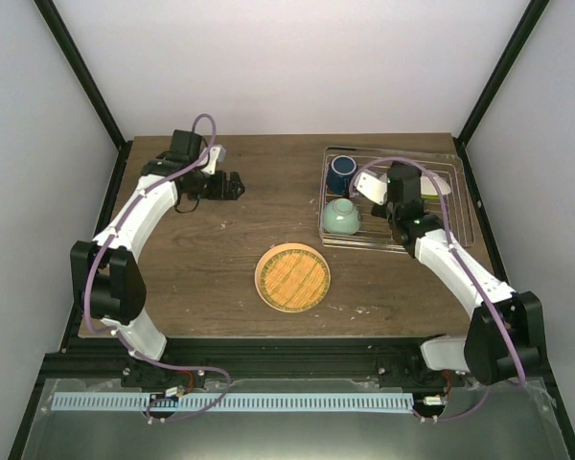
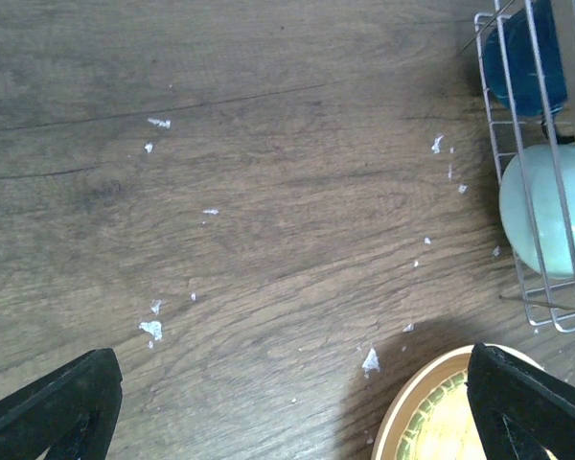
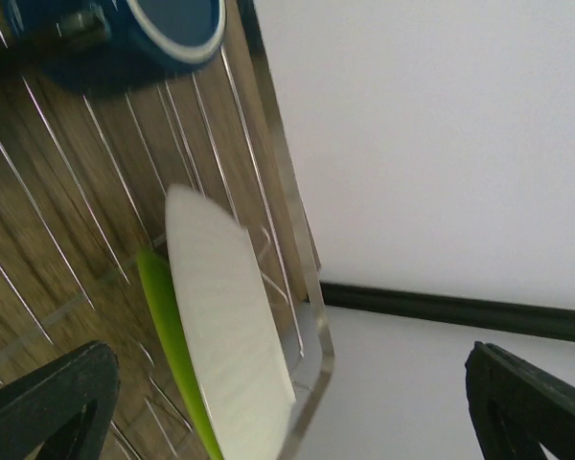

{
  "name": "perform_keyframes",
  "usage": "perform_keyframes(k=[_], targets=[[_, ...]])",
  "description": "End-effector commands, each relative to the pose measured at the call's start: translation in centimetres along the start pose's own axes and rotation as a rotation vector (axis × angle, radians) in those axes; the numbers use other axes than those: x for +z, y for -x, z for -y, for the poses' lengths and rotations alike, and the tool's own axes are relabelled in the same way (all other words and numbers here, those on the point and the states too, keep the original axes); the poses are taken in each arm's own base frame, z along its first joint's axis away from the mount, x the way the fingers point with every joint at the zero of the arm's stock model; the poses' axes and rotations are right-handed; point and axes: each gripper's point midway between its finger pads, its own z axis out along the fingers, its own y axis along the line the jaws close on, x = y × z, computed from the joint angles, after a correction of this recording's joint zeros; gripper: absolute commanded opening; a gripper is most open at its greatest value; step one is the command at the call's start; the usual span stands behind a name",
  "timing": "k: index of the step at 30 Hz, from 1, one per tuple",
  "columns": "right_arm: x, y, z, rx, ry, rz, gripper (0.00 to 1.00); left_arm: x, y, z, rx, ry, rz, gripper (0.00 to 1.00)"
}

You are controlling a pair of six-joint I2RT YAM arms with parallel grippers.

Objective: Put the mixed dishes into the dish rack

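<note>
The wire dish rack [image 1: 460, 225] sits at the back right of the table. In it are the dark blue mug [image 1: 341, 172] and the mint-green bowl [image 1: 341, 218], upside down. My right gripper [image 1: 400, 196] hovers over the rack, open and empty. Its wrist view shows a plate [image 3: 225, 326] with a white underside and green face standing on edge among the rack wires [image 3: 268, 240], with the mug [image 3: 163, 24] beyond. The orange woven plate [image 1: 293, 278] lies flat mid-table. My left gripper [image 1: 235, 185] is open and empty at the back left. Its wrist view shows the plate's rim [image 2: 417, 407].
The left wrist view also shows the rack corner [image 2: 517, 278], the bowl [image 2: 546, 220] and the mug [image 2: 527, 57]. White flecks [image 2: 153, 331] dot the wood. Black frame posts [image 1: 86, 77] and white walls surround the table.
</note>
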Motion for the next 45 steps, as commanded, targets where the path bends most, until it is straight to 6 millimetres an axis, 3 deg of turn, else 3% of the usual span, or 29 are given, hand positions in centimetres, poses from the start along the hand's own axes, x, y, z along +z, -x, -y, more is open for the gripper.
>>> perform_keyframes(k=[1, 5, 9, 13, 18, 25, 35, 45], targets=[[-1.0, 3.9, 1.5, 0.206, 0.036, 0.116, 1.00, 0.4, -2.4, -1.0, -0.005, 0.034, -0.069, 1.00], [-0.5, 7.1, 3.7, 0.430, 0.073, 0.196, 1.00, 0.4, -5.1, -1.1, -0.022, 0.043, -0.129, 1.00], [0.7, 10.4, 6.0, 0.662, 0.174, 0.235, 0.98, 0.4, -8.2, 0.3, 0.018, 0.048, -0.202, 1.00], [1.3, 13.8, 8.7, 0.812, 0.238, 0.310, 0.97, 0.6, -11.0, 3.4, 0.092, 0.012, -0.302, 0.98], [1.7, 16.2, 10.8, 0.933, 0.306, 0.347, 0.97, 0.7, -13.7, 8.4, 0.220, -0.111, -0.399, 0.96], [1.7, 16.6, 12.2, 1.038, 0.342, 0.307, 1.00, 1.7, -17.2, 10.1, 0.305, -0.107, -0.547, 0.92], [1.6, 15.5, 10.6, 1.042, 0.353, 0.254, 1.00, 5.7, -17.3, 9.7, 0.335, -0.086, -0.546, 0.91], [1.7, 13.8, 8.9, 1.023, 0.341, 0.193, 1.00, 7.4, -18.2, 11.0, 0.347, -0.132, -0.568, 0.90]])
